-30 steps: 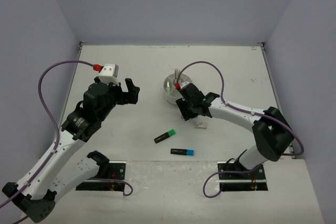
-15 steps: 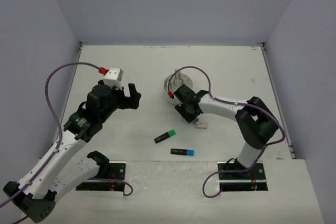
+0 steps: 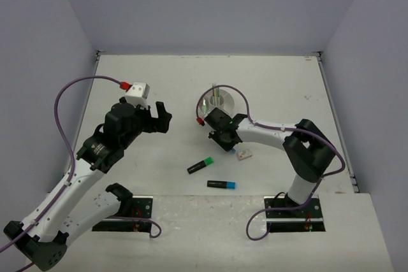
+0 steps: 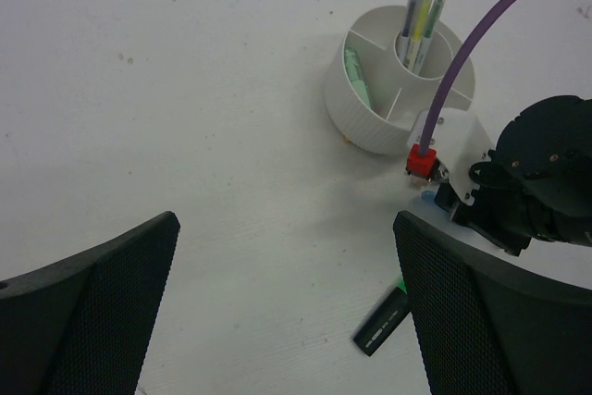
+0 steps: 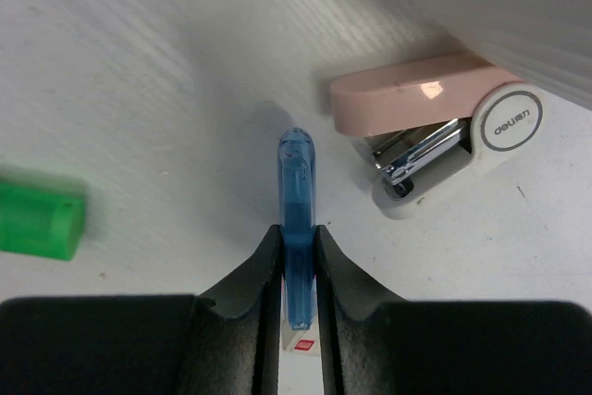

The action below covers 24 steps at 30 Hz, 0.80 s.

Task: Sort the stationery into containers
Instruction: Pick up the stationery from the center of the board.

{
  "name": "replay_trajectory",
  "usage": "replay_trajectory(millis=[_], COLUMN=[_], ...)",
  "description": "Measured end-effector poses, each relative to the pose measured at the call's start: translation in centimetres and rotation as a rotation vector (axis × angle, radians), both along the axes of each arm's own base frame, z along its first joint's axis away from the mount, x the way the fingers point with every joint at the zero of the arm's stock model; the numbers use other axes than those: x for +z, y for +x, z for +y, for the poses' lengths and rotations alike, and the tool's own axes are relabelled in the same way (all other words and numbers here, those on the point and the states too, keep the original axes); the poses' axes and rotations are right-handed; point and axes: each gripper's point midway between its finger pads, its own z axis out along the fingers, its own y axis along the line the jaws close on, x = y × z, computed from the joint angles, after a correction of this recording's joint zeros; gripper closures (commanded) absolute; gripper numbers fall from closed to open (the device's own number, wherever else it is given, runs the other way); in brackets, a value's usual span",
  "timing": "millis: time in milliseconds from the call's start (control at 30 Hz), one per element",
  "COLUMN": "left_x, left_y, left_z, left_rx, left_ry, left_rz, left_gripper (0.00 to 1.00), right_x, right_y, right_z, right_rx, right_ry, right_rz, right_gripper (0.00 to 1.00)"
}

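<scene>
the right gripper (image 3: 217, 134) has swung leftward, uncovering more of the white organiser (image 3: 226, 101), and its fingers have now closed in tight against a blue marker (image 5: 297, 201).

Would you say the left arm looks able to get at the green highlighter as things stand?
Probably yes: the left claw is open, with nothing between it and the green highlighter, though the right claw, shut on a blue pen, is close by.

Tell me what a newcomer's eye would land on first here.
The right gripper pinches a translucent blue pen, with a pink stapler just beside it. Beyond them stands the round white organiser, pens upright in its central cup. A green highlighter and a blue highlighter lie loose nearer the arms.
</scene>
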Motion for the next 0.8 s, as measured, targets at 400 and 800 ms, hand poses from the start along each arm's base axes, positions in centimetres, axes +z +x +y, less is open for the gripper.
replay_trajectory(millis=[400, 800], left_x=[0.8, 5.3], left_y=[-3.2, -9.1], left_z=[-6.0, -12.9], left_rx=[-0.339, -0.899], left_ry=[-0.271, -0.639], left_rz=[-0.092, -0.299], left_gripper=[0.0, 0.33], right_x=[14.3, 25.0], right_y=[-2.3, -11.9], right_z=[4.2, 7.8], right_rx=[0.07, 0.517], right_ry=[0.631, 1.319], right_rz=[-0.187, 0.064], right_gripper=[1.0, 1.0])
